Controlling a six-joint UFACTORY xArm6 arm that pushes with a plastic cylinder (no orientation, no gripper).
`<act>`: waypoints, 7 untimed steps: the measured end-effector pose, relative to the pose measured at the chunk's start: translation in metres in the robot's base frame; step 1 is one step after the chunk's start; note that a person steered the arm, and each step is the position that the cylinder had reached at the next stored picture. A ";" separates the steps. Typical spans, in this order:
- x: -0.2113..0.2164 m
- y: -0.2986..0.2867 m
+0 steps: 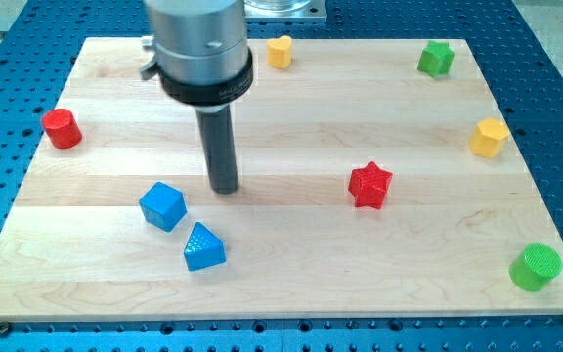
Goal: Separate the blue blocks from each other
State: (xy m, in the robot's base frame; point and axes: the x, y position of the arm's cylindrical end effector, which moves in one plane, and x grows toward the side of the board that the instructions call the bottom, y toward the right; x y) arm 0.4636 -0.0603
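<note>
You have the wooden counter [291, 284] spread across almost the whole view, and above its far left part hangs the arm's grey housing [200, 44], from which the dark rod drops to the board. There is no claw on this rig, so nothing can be open, closed or held — the rod only pushes. My tip [225, 189] rests on the counter left of centre, just to the far right of the two blue blocks and touching neither of them.

Those two are what the task concerns. The blue cube [162, 205] lies near the left, and the blue triangular block [203, 246] sits just beside it, nearer to you and slightly to the right. A thin strip of wood shows between them, so they are apart but only barely — as a judgement, the separation is hardly begun and nearly all of it is left. The tip would have to reach one of them and drive it well away from the other.

The rest lie well clear: a green cylinder [537, 266] near right, a red star [369, 185] right of centre, a red cylinder [62, 128] at the left edge, a yellow block [490, 137] at the right, a green star [436, 59] far right and a small yellow block [280, 51] at the far edge.
</note>
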 end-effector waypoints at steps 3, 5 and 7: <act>0.054 -0.012; 0.071 -0.053; 0.036 -0.063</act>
